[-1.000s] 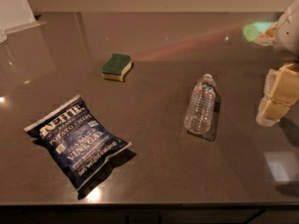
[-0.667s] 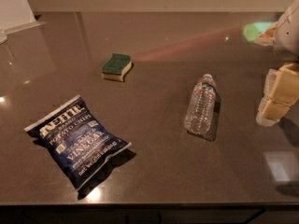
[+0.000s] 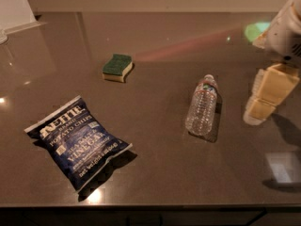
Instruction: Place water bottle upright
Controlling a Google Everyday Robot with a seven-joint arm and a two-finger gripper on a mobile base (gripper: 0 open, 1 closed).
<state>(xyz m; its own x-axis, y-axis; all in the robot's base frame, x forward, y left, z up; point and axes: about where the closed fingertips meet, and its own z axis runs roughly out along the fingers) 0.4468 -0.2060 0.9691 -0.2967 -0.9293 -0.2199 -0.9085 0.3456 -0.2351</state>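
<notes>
The water bottle (image 3: pixel 202 106) is clear and ribbed, with a white cap and a thin reddish band near the neck. It lies on its side on the dark brown table (image 3: pixel 155 173), right of centre, cap pointing away from the camera. My gripper (image 3: pixel 264 96) hangs at the right edge of the view, to the right of the bottle and apart from it, with its pale yellow fingers (image 3: pixel 273 88) pointing down towards the table. It holds nothing.
A green and yellow sponge (image 3: pixel 117 67) lies at the back, left of centre. A dark blue bag of chips (image 3: pixel 76 140) lies at the front left. A white object (image 3: pixel 14 6) stands at the far left corner.
</notes>
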